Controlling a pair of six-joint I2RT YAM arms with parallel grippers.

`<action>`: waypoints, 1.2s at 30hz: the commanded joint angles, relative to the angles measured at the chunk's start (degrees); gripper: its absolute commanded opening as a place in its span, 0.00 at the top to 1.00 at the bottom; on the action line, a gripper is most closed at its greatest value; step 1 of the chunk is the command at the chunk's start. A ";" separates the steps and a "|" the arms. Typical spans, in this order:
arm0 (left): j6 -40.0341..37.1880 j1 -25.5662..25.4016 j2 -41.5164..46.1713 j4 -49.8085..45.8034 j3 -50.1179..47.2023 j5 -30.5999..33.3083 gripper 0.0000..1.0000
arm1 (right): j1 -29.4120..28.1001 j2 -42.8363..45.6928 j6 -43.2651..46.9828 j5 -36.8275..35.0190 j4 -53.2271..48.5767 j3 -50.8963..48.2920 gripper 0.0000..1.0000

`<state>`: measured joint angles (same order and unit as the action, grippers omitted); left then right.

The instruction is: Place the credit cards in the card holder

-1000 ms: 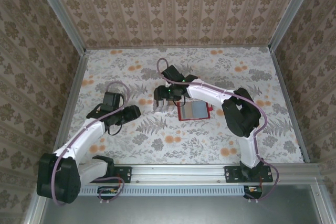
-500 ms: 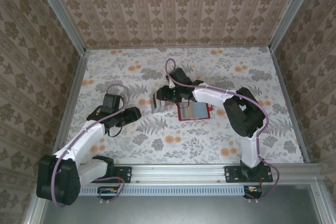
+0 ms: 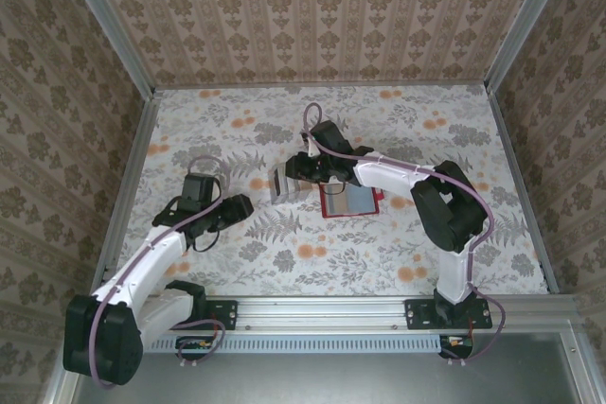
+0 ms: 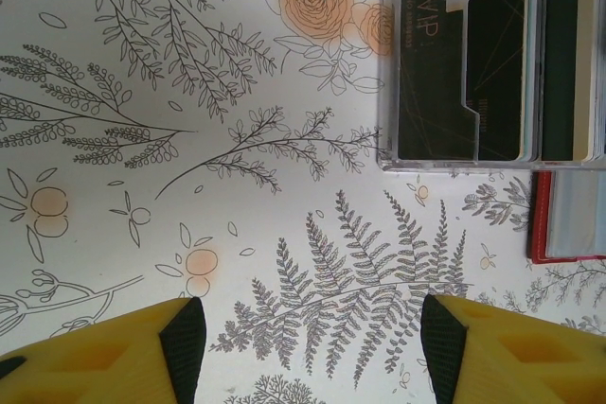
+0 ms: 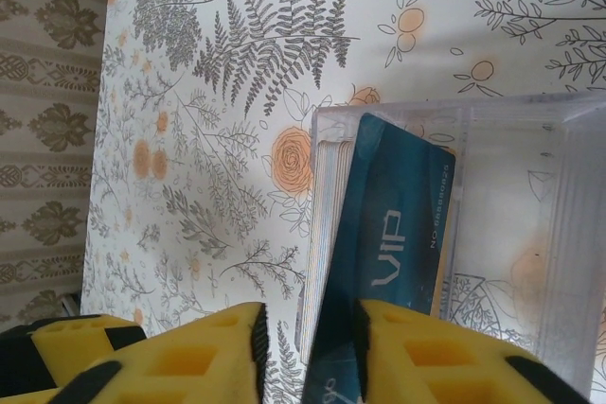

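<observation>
Narrowly open, the right gripper (image 5: pixel 311 328) is straddling a thin blue card (image 5: pixel 398 205) in the clear box (image 5: pixel 511 111); the left gripper (image 4: pixel 312 328) is gaping empty over bare table (image 4: pixel 142 186).

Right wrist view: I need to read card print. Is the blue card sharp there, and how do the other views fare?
Right wrist: the blue card is sharp, VIP legible, the small number beside it only just. Left wrist: the dark card reads clearly through the clear box, with little glare. Top external: even light, soft shadows, print too small.
</observation>
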<state>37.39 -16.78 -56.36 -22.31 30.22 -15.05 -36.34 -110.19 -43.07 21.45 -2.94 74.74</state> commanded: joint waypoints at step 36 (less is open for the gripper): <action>-1.81 -22.12 -7.56 17.87 6.69 -1.56 0.37 | 20.60 20.62 12.06 16.85 -0.76 -25.46 1.00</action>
<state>36.40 -37.63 -60.86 -10.57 34.76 -14.66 -17.37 -91.20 -33.12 30.92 -5.89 53.08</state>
